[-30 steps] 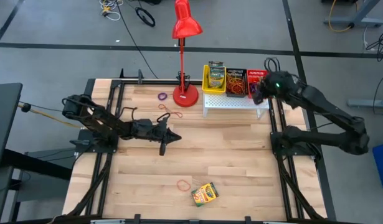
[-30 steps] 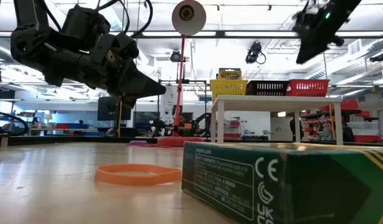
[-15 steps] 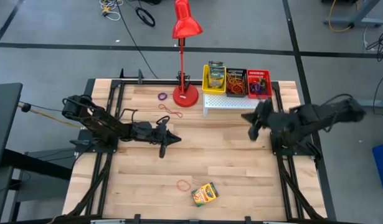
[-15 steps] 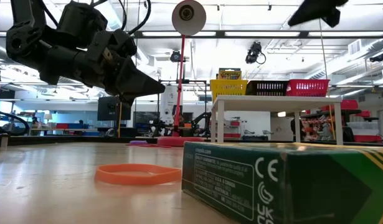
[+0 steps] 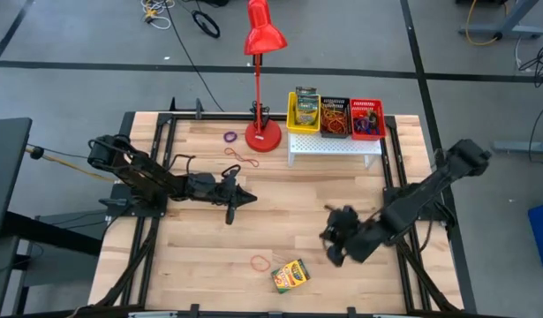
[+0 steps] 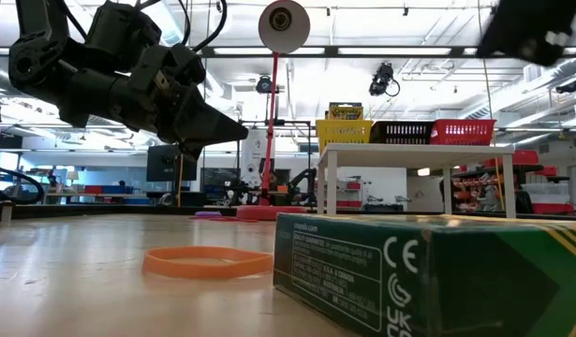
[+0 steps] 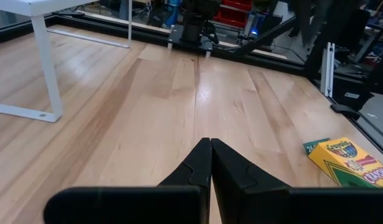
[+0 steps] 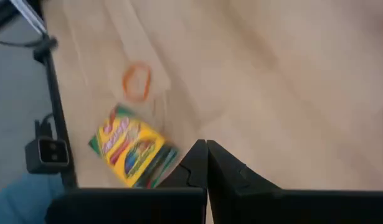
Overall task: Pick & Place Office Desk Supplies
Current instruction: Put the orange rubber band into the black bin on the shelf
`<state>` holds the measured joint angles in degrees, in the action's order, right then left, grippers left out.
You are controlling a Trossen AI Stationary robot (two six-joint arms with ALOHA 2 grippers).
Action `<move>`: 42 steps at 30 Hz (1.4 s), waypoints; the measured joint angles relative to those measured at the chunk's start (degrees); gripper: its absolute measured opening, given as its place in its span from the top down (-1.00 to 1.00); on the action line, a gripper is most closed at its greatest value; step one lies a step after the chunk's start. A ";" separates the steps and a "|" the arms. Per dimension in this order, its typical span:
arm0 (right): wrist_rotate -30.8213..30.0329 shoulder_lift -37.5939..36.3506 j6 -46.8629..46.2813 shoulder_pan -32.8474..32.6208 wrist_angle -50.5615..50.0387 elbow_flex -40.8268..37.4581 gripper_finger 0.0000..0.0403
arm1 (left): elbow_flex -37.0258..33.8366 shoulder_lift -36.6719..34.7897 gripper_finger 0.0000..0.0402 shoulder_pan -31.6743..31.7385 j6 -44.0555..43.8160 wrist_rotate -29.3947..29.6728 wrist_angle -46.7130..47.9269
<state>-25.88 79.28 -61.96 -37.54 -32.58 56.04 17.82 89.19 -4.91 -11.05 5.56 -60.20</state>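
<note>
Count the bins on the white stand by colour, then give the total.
Yellow bin: 1
Black bin: 1
Red bin: 1
Total: 3

Low view: crayon box (image 6: 437, 271) cut off at right & bottom edges. Right arm (image 6: 536, 28) blurred, mostly out of frame. Bin contents (image 5: 334, 116) visible in high view.
</note>
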 joint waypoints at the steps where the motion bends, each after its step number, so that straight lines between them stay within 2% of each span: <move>1: 1.07 1.99 -2.53 -0.22 0.34 0.33 0.99 | 0.00 0.00 0.94 0.00 0.03 -0.01 0.01; 8: 5.30 14.11 -19.38 -3.21 1.94 5.62 0.93 | 0.00 0.00 0.94 0.00 0.09 -0.01 0.02; 14: 6.22 21.90 -24.54 -3.89 1.90 12.64 0.80 | 0.00 0.00 0.94 0.00 0.09 -0.02 0.02; 19: 6.26 27.89 -18.70 -0.63 2.17 19.15 0.59 | 0.00 0.00 0.94 0.00 0.09 -0.02 0.01; 25: 6.48 35.72 -3.63 4.51 2.71 27.56 0.35 | 0.00 0.00 0.94 0.00 0.09 0.00 0.02; 30: 7.22 41.12 6.21 7.32 2.93 32.65 0.34 | 0.00 0.00 0.94 0.00 0.09 -0.02 -0.35; 42: 10.42 47.71 13.40 9.67 8.56 33.37 0.37 | 0.00 0.00 0.94 0.02 0.09 -0.02 -0.99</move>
<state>-15.46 126.99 -48.56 -27.86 -24.03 89.41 17.82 89.19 -4.89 -10.96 5.54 -61.20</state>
